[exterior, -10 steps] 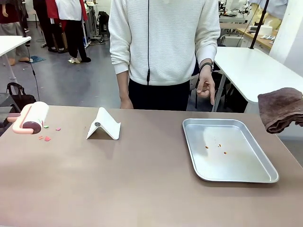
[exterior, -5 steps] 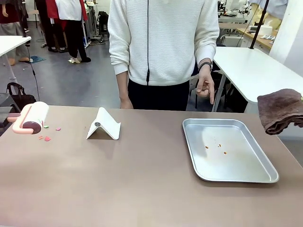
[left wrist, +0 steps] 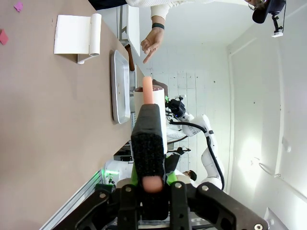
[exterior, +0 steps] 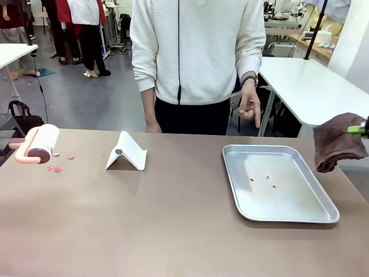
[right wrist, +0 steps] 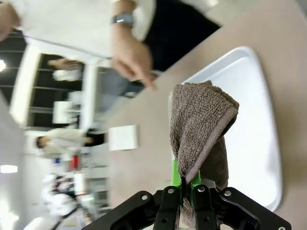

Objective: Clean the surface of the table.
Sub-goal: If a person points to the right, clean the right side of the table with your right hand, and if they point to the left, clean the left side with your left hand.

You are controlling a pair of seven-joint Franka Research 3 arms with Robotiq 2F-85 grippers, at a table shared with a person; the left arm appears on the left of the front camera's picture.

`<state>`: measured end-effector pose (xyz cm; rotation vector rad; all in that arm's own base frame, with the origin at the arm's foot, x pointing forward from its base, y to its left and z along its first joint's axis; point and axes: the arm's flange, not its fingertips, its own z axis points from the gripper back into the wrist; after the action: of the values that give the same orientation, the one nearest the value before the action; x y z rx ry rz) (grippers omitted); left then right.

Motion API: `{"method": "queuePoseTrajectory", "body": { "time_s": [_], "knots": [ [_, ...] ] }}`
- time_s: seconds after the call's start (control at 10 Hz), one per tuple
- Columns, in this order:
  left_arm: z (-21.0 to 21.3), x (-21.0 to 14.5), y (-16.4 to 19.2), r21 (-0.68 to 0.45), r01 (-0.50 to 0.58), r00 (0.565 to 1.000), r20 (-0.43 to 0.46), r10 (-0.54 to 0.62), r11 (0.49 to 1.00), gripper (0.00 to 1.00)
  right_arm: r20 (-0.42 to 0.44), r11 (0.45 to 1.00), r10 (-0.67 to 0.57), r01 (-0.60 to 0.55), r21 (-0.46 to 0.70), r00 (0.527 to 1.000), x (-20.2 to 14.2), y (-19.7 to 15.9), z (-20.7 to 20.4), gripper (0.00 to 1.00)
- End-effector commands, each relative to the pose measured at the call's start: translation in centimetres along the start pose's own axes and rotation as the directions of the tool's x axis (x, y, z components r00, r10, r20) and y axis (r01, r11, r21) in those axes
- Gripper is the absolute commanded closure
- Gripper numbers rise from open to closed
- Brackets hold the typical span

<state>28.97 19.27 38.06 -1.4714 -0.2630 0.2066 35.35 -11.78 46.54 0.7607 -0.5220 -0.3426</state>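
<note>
The brown table (exterior: 173,219) carries a few pink, red and green scraps (exterior: 57,168) near its far left. Just beside them hovers a white lint roller (exterior: 40,144) with a pink handle. In the left wrist view my left gripper (left wrist: 149,179) is shut on that handle, with the roller (left wrist: 152,103) sticking out ahead of the fingers. At the right edge hangs a folded brown cloth (exterior: 339,141), with a green pad of my right gripper (exterior: 358,130) showing on it. The right wrist view has my right gripper (right wrist: 186,187) shut on the cloth (right wrist: 201,129), above the tray.
A metal tray (exterior: 277,182) with a few small crumbs lies right of centre. A white folded stand (exterior: 127,152) sits left of centre. A person in a white top stands at the far edge, one hand (exterior: 251,107) hanging above the tray's far side.
The brown cloth has turned and now hangs lower at the right edge, and a green pad of the right gripper has come into sight. The lint roller has not moved.
</note>
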Motion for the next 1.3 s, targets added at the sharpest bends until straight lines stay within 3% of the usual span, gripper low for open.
{"method": "queuePoseTrajectory", "body": {
  "time_s": [0.0,0.5,0.8,1.2],
  "knots": [
    [0.0,-0.5,-0.3,-0.013,0.006,1.000,0.003,-0.006,1.000,0.83,-0.128,0.953,0.084,-0.117,-0.280,0.988,-0.8,1.2,-4.7,0.92],
    [0.0,-0.5,-0.3,-0.013,0.006,1.000,0.003,-0.006,1.000,0.83,-0.259,0.849,0.151,-0.259,-0.460,0.954,-0.2,2.5,-13.9,0.92],
    [0.0,-0.5,-0.3,-0.013,0.006,1.000,0.003,-0.006,1.000,0.83,-0.332,0.846,0.151,-0.296,-0.444,0.931,-0.8,3.2,-18.3,0.92],
    [0.0,-0.5,-0.3,-0.013,0.006,1.000,0.003,-0.006,1.000,0.83,-0.353,0.888,0.115,-0.256,-0.382,0.928,-2.2,4.4,-24.4,0.92]
  ]
}}
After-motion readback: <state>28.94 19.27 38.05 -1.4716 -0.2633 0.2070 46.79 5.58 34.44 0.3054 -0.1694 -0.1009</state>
